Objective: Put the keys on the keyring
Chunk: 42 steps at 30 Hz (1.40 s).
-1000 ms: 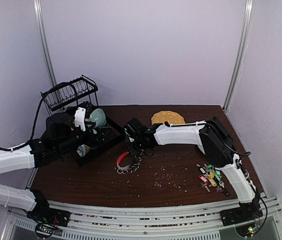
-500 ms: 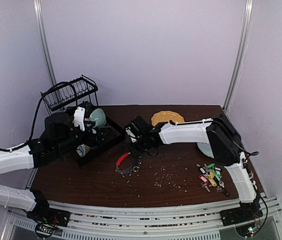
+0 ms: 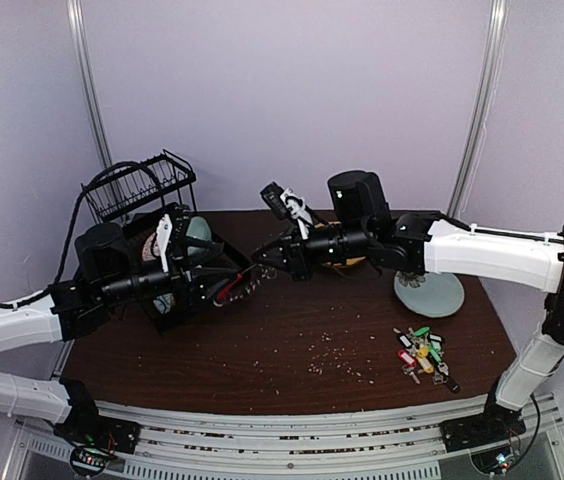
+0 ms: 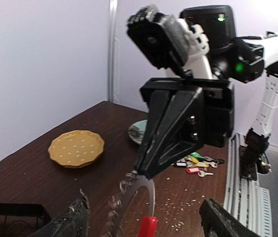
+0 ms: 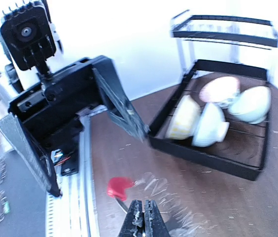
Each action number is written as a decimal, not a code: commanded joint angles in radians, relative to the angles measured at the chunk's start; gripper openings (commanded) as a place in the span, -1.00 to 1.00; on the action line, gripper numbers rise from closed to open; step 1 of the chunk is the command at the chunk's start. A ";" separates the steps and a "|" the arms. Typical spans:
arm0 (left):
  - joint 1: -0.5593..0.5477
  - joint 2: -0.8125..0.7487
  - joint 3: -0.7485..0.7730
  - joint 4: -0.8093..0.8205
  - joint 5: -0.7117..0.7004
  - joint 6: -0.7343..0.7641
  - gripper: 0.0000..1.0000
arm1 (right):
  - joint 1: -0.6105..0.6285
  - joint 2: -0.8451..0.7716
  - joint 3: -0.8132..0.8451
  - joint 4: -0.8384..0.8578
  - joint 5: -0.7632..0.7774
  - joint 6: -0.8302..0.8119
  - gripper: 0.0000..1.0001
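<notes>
Nearest, the keys [image 3: 422, 352] lie heaped on the desk [image 3: 292, 385], well apart from both arms. Further in, my right hand [image 5: 140, 213] is clenched on the keyring [image 4: 129, 195], pinching its rim and holding it in the air. My left hand [image 4: 144, 202] faces it, spread wide and grasping nothing. I judge the ring light but floppy, its small loops dangling and slippery, so the stiff red arc looks the best place to pinch. Beyond sit the bowl rack [image 5: 218, 123] and the yellow plate [image 4: 76, 148].
</notes>
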 commanded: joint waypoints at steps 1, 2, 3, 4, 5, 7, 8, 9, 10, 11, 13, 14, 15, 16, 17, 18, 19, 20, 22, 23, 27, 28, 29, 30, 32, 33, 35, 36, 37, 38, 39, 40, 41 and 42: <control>-0.071 0.027 0.011 0.031 0.093 0.090 0.61 | 0.023 -0.039 -0.056 0.118 -0.138 0.021 -1.00; -0.086 0.034 0.019 0.002 0.055 0.104 0.61 | 0.028 -0.042 -0.054 0.114 -0.133 0.019 -1.00; -0.097 0.041 0.029 -0.018 0.029 0.116 0.61 | 0.032 -0.045 -0.050 0.111 -0.125 0.022 -1.00; -0.103 0.049 0.038 -0.033 0.018 0.126 0.59 | 0.035 -0.047 -0.048 0.114 -0.118 0.030 -1.00; -0.109 0.058 0.052 -0.045 0.018 0.132 0.55 | 0.038 -0.050 -0.048 0.118 -0.105 0.038 -1.00; -0.122 0.078 0.075 -0.070 0.007 0.149 0.40 | 0.045 -0.057 -0.050 0.128 -0.093 0.045 -1.00; -0.128 0.086 0.083 -0.085 -0.016 0.156 0.31 | 0.048 -0.062 -0.053 0.128 -0.094 0.046 -1.00; -0.133 0.091 0.086 -0.101 -0.041 0.166 0.21 | 0.049 -0.068 -0.058 0.131 -0.094 0.048 -1.00; -0.133 0.093 0.088 -0.114 -0.072 0.172 0.11 | 0.050 -0.073 -0.062 0.133 -0.097 0.050 -1.00; -0.134 0.093 0.090 -0.123 -0.100 0.177 0.00 | 0.051 -0.078 -0.066 0.134 -0.098 0.049 -1.00; -0.134 0.090 0.087 -0.123 -0.130 0.181 -0.18 | 0.051 -0.084 -0.075 0.138 -0.100 0.047 -1.00; -0.133 0.087 0.083 -0.113 -0.128 0.180 -0.21 | 0.051 -0.085 -0.078 0.139 -0.100 0.047 -1.00; -0.133 0.088 0.080 -0.105 -0.117 0.179 -0.22 | 0.052 -0.085 -0.079 0.142 -0.104 0.049 -1.00; -0.134 0.090 0.078 -0.099 -0.105 0.176 -0.22 | 0.053 -0.086 -0.079 0.145 -0.105 0.052 -1.00; -0.134 0.094 0.078 -0.092 -0.098 0.171 -0.18 | 0.054 -0.086 -0.078 0.146 -0.100 0.053 -1.00; -0.133 0.098 0.078 -0.084 -0.085 0.165 -0.09 | 0.056 -0.085 -0.076 0.143 -0.091 0.050 -1.00; -0.134 0.100 0.078 -0.075 -0.076 0.159 -0.01 | 0.056 -0.085 -0.075 0.142 -0.087 0.046 -1.00; -0.135 0.101 0.079 -0.064 -0.057 0.154 0.00 | 0.057 -0.084 -0.075 0.145 -0.090 0.043 -1.00; -0.133 0.091 0.069 -0.021 -0.003 0.144 -0.01 | 0.057 -0.086 -0.084 0.176 -0.116 0.050 -1.00; -0.134 0.074 0.055 0.012 0.017 0.138 -0.04 | 0.058 -0.088 -0.097 0.204 -0.130 0.060 -1.00; -0.133 -0.012 -0.015 0.140 0.021 0.102 -0.22 | 0.058 -0.099 -0.145 0.363 -0.171 0.140 -1.00; -0.133 -0.031 -0.032 0.163 0.036 0.099 -0.21 | 0.057 -0.103 -0.162 0.413 -0.176 0.174 -1.00; -0.134 -0.047 -0.042 0.177 0.063 0.098 -0.16 | 0.058 -0.108 -0.186 0.478 -0.183 0.196 -1.00; -0.132 -0.057 -0.049 0.187 0.099 0.092 -0.12 | 0.057 -0.113 -0.208 0.536 -0.195 0.236 -1.00; -0.131 -0.075 -0.049 0.203 0.136 0.066 -0.13 | 0.059 -0.123 -0.251 0.630 -0.211 0.274 -1.00; -0.125 -0.084 -0.049 0.214 0.144 0.049 -0.20 | 0.060 -0.127 -0.263 0.659 -0.218 0.280 -1.00; -0.105 -0.091 -0.047 0.222 0.150 0.023 -0.42 | 0.066 -0.130 -0.278 0.691 -0.220 0.283 -1.00; -0.093 -0.089 -0.044 0.218 0.150 0.018 -0.47 | 0.069 -0.133 -0.282 0.699 -0.224 0.283 -1.00; -0.081 -0.084 -0.043 0.215 0.147 0.013 -0.51 | 0.071 -0.136 -0.288 0.710 -0.225 0.285 -1.00; -0.069 -0.076 -0.043 0.215 0.144 0.000 -0.56 | 0.075 -0.140 -0.294 0.723 -0.225 0.289 -1.00; -0.054 -0.069 -0.046 0.221 0.140 -0.019 -0.62 | 0.077 -0.144 -0.299 0.733 -0.227 0.292 -1.00; -0.039 -0.063 -0.051 0.237 0.143 -0.042 -0.66 | 0.077 -0.151 -0.305 0.746 -0.227 0.295 -1.00; -0.030 -0.054 -0.055 0.251 0.146 -0.053 -0.66 | 0.079 -0.154 -0.311 0.757 -0.223 0.298 -1.00; -0.030 -0.037 -0.051 0.248 0.150 -0.048 -0.66 | 0.081 -0.156 -0.315 0.766 -0.216 0.301 -1.00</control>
